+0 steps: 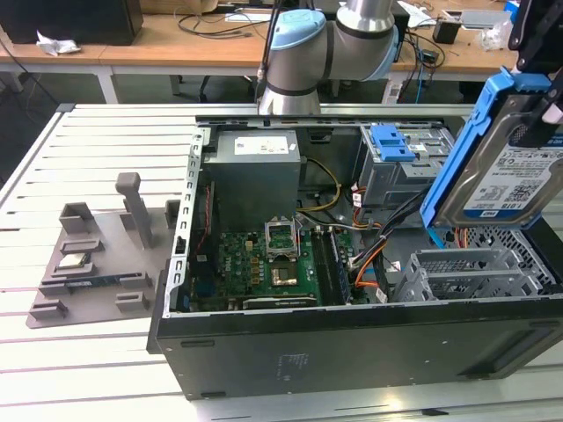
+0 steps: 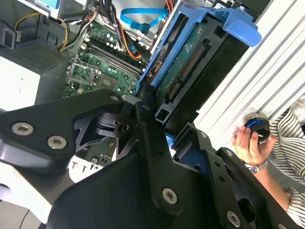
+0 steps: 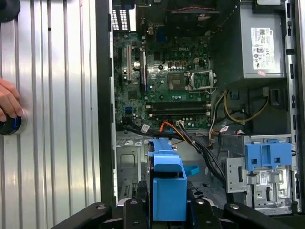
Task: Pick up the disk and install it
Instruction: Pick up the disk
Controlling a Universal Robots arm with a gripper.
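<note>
Disk (image 1: 506, 167) hangs tilted at the upper right of the exterior view, over the open computer case (image 1: 290, 352) on the worktop (image 1: 88, 369). Gripper (image 3: 169, 207) has its jaws clamped on it. Somebody's hand (image 2: 249, 143) rests on a knob (image 2: 258, 128).

Exterior view: disk (image 1: 503, 171) cut off at right edge, gripper (image 1: 537, 97) at top edge. First wrist view: disk label face hidden; hand (image 3: 7, 102) partly cropped
</note>
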